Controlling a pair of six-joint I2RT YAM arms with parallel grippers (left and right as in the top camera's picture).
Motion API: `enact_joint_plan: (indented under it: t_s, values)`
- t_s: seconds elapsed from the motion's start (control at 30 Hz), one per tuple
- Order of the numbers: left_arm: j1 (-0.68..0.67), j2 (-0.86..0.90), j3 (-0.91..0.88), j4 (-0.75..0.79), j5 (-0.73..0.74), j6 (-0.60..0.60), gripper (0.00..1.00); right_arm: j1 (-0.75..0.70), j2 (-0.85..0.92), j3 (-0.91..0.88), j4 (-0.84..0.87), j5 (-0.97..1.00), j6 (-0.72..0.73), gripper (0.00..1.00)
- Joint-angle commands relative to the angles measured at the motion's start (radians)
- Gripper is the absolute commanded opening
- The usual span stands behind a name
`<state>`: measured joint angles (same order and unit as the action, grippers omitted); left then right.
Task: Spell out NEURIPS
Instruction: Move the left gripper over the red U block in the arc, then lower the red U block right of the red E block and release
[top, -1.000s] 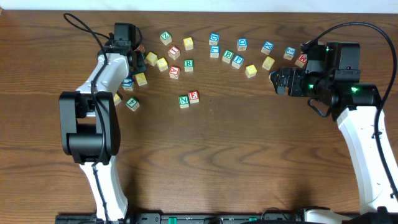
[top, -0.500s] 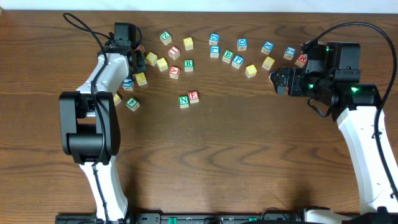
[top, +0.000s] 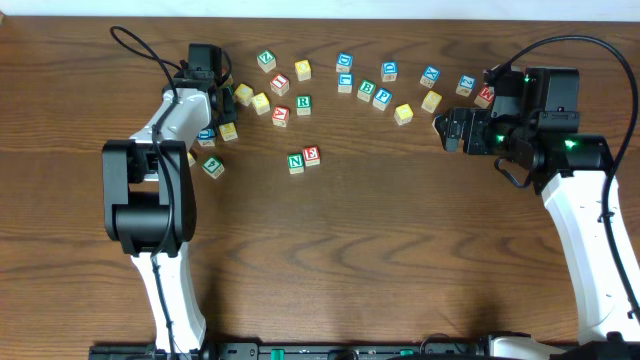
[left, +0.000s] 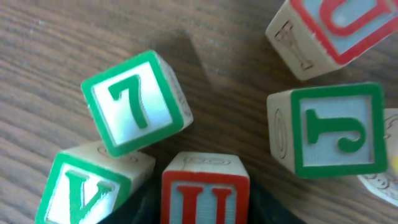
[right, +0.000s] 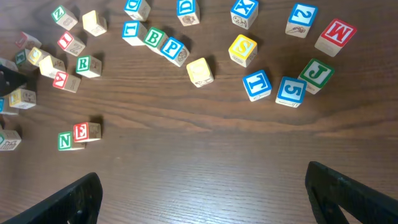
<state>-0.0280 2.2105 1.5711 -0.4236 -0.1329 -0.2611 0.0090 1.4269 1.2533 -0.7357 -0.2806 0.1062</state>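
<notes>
U cube (left: 205, 190) is just being clamped in the left gripper (left: 203, 210) at the far left of the table (top: 400, 260), N (top: 295, 162) and E (top: 311, 154) waiting off to its right, while the right gripper (right: 208, 196) is idling, spread wide.

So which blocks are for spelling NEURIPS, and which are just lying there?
For the job: wooden cubes with green N, red E, green R, blue P, red I, yellow-topped S, red U.
Just lying about: wooden cubes with green 7, green J, red M.
</notes>
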Motion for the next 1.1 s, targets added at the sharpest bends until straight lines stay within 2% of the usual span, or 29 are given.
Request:
enact_joint_plan:
  t_s: [0.0, 0.23, 0.47, 0.63, 0.93, 1.07]
  values:
    - [0.005, 0.006, -0.01, 0.008, -0.006, 0.006, 0.33, 0.006, 0.005, 0.02, 0.006, 0.001, 0.013, 0.99]
    - [0.005, -0.014, -0.008, 0.01, -0.006, 0.006, 0.24, 0.006, 0.005, 0.02, 0.006, 0.001, 0.013, 0.99]
    - [0.005, -0.099, -0.008, -0.002, -0.006, 0.006, 0.24, 0.006, 0.005, 0.02, 0.006, 0.001, 0.013, 0.99]
    - [-0.003, -0.223, -0.008, -0.048, -0.005, 0.006, 0.24, 0.006, 0.005, 0.02, 0.006, 0.001, 0.013, 0.99]
    - [-0.108, -0.36, -0.008, -0.19, 0.129, 0.004, 0.24, 0.006, 0.005, 0.02, 0.006, 0.002, 0.012, 0.99]
    - [-0.188, -0.359, -0.009, -0.263, 0.152, -0.067, 0.24, 0.006, 0.005, 0.02, 0.006, 0.002, 0.012, 0.99]
